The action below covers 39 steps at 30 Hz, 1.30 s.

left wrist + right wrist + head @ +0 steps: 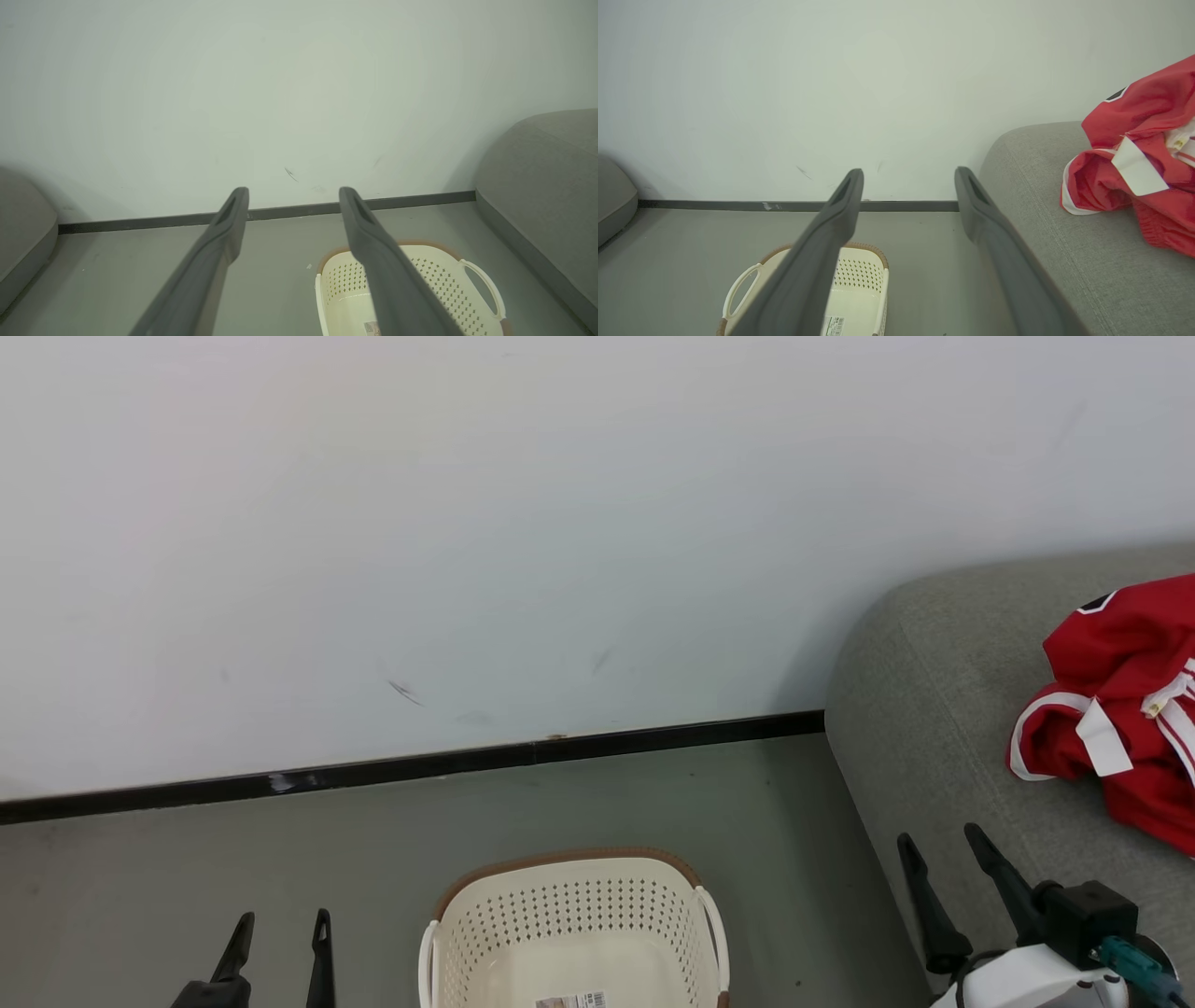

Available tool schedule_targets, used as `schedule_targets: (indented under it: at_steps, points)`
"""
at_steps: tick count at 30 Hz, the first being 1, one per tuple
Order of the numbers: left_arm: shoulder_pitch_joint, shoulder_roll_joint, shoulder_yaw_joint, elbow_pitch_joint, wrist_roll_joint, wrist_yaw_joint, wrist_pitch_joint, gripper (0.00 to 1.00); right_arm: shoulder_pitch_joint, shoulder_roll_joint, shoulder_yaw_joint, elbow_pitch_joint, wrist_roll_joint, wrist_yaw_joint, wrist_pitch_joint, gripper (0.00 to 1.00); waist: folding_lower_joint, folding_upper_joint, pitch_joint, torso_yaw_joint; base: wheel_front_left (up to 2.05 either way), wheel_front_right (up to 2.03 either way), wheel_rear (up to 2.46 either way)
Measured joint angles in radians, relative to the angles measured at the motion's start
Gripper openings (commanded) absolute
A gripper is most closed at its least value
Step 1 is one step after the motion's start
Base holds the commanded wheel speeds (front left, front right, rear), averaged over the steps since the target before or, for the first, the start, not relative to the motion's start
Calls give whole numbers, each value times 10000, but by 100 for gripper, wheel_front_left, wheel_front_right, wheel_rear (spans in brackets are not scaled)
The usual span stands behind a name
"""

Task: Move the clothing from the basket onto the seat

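The clothing (1125, 709), red with white trim, lies crumpled on the grey seat (943, 691) at the right; the right wrist view has the clothing (1139, 158) on the seat (1064, 242) too. On the floor at the bottom middle stands the cream basket (574, 933), with nothing visible in the part of it that shows. My left gripper (283, 931) is open, low at the left of the basket, holding nothing. My right gripper (938, 843) is open over the seat's front edge, apart from the clothing. Between the left fingers (233, 219) I see wall and floor.
A white wall (467, 523) with a black skirting strip (420, 765) runs behind the grey floor (187, 859). Another grey cushion (23, 233) stands at the far left in the left wrist view. The basket's paper label (833, 324) faces me.
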Motion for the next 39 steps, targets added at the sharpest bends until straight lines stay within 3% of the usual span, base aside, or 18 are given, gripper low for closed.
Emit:
schedule_targets:
  at_steps: [27,28,34,39]
  points:
    - [-1,13,376,-31,10,-52,0,100,658,109,-40,-648,-192,0,0,100,0,0,-111,194,0,0,0]
    - [-1,15,395,-31,10,-50,0,0,661,109,-40,-656,-192,0,0,0,0,0,-106,197,0,0,0]
    - [285,-449,201,479,-23,-56,27,0,1037,251,19,-77,-163,0,29,0,0,-1,-102,199,0,0,0]
    - [337,-485,353,487,-366,-173,201,0,1072,255,31,-8,196,0,33,0,1,0,-90,197,0,0,0]
